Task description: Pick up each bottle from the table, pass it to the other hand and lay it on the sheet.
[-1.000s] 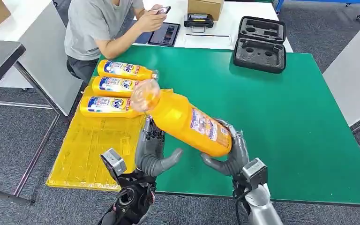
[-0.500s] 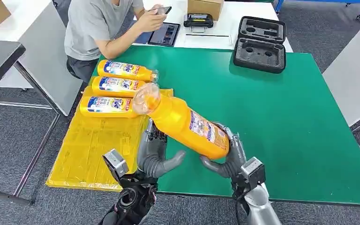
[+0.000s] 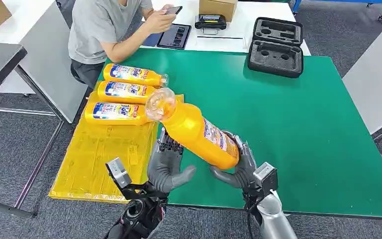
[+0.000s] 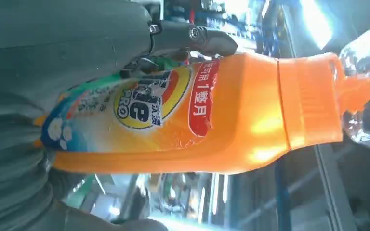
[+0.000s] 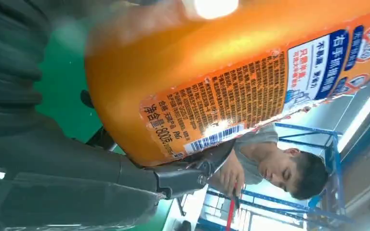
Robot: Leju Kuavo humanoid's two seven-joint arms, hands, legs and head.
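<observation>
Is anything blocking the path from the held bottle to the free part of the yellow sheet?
Nothing visible does. The held bottle is above the table edge, and the yellow sheet is bare below the three laid bottles. The left hand is beside it.

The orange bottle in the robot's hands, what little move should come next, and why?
Probably the left hand should close around the bottle. The right hand grips the bottle's base, its cap points toward the yellow sheet, and the left hand sits just beside it with fingers apart, so the handover looks unfinished.
</observation>
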